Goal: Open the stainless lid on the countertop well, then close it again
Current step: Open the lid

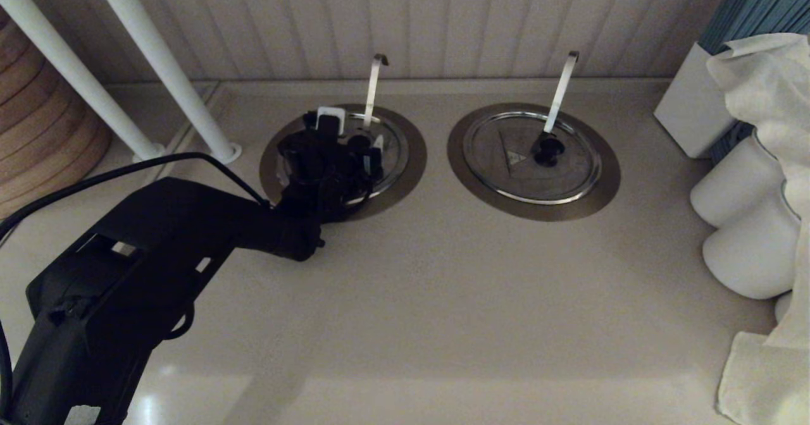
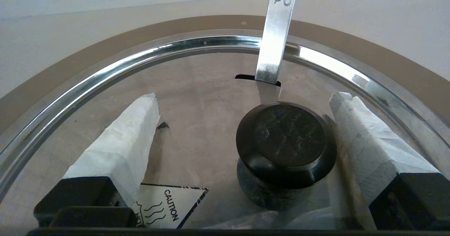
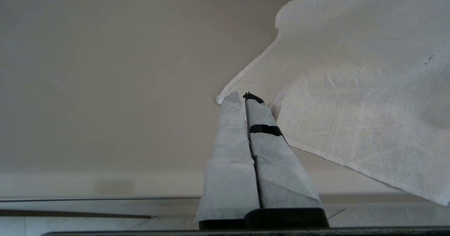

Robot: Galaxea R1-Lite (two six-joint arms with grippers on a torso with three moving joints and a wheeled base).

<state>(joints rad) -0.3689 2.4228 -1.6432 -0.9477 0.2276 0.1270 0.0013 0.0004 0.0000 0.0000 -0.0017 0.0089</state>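
The left end effector (image 2: 242, 123) hangs over the left-hand well (image 1: 405, 172) on the surface (image 1: 411, 298), its taped fingers (image 2: 119, 144) spread wide and straddling the lid (image 2: 197, 99), which lies flat and seated in the well's steel ring. What the coming move turns on is the knob (image 2: 286, 144): it sits between the two fingers but off centre, close beside one finger and well apart from the other, so the gap is not yet squared on it. Neither finger visibly touches the knob, and the tips reach down past its crown toward the lid face. The slim handle (image 2: 276, 35) rises through the notch just beyond the knob, on the far side from the wrist, leaning toward the back wall, so its long axis runs roughly along the reach of the arm and stays clear of the fingers' closing line. The caution mark (image 2: 168, 208) lies on the lid face near the wrist. By my judgement a small sideways shift would centre the knob before the fingers close, otherwise one finger will push it first. The left arm is plainly the nearer one. The right end effector (image 3: 244, 97) is parked away from the wells, fingers pressed together on nothing, just over the edge of a white cloth (image 3: 351, 88).
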